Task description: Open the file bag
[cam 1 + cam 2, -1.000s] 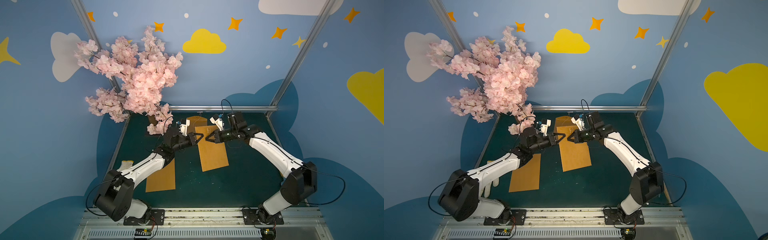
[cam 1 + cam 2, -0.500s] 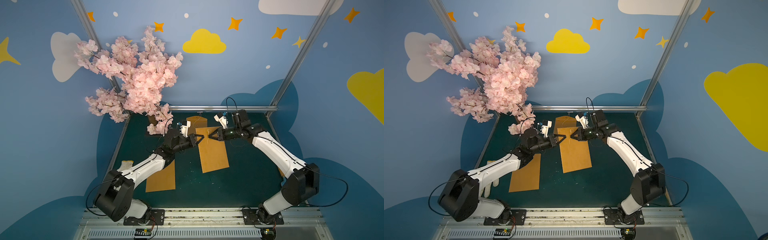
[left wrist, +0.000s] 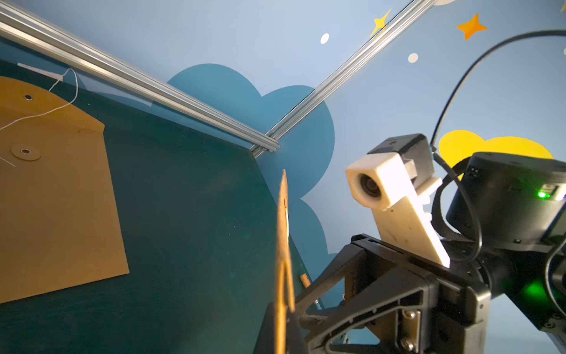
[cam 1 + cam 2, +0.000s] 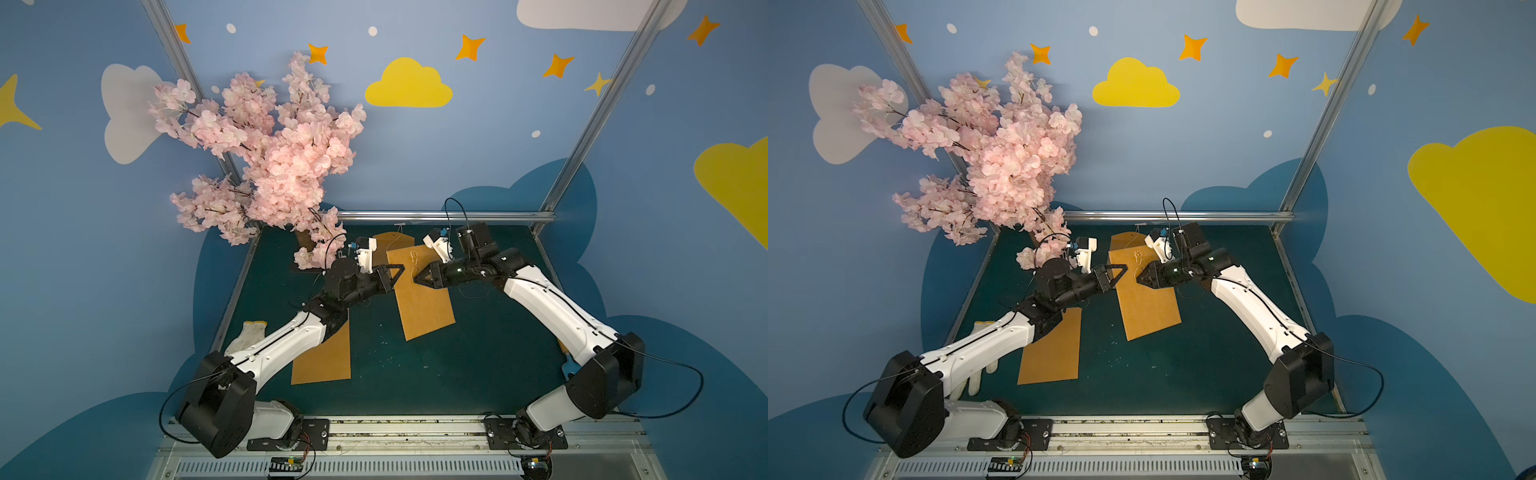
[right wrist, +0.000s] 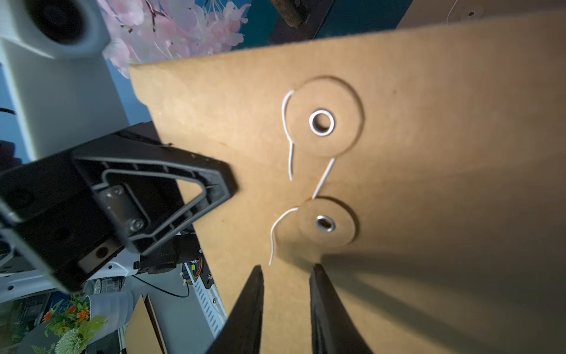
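The brown file bag (image 4: 424,299) is lifted at its left edge and tilted above the green mat in both top views. My left gripper (image 4: 397,272) is shut on that edge; the left wrist view shows the file bag (image 3: 283,245) edge-on between the jaws. My right gripper (image 5: 287,269) is open a little, just short of the bag's lower paper disc (image 5: 326,225). White string (image 5: 288,138) curls loosely round the upper disc (image 5: 321,122) and the lower one. Nothing is between the right fingertips (image 5: 315,269).
A second brown bag (image 4: 392,241) lies at the back of the mat, flap open, and a third (image 4: 324,357) lies under my left arm. A pink blossom tree (image 4: 274,166) fills the back left. A white glove (image 4: 249,334) lies at the mat's left edge.
My right gripper's jaws have parted from shut to slightly open, and that arm has shifted a little. The left gripper still holds the bag's edge.
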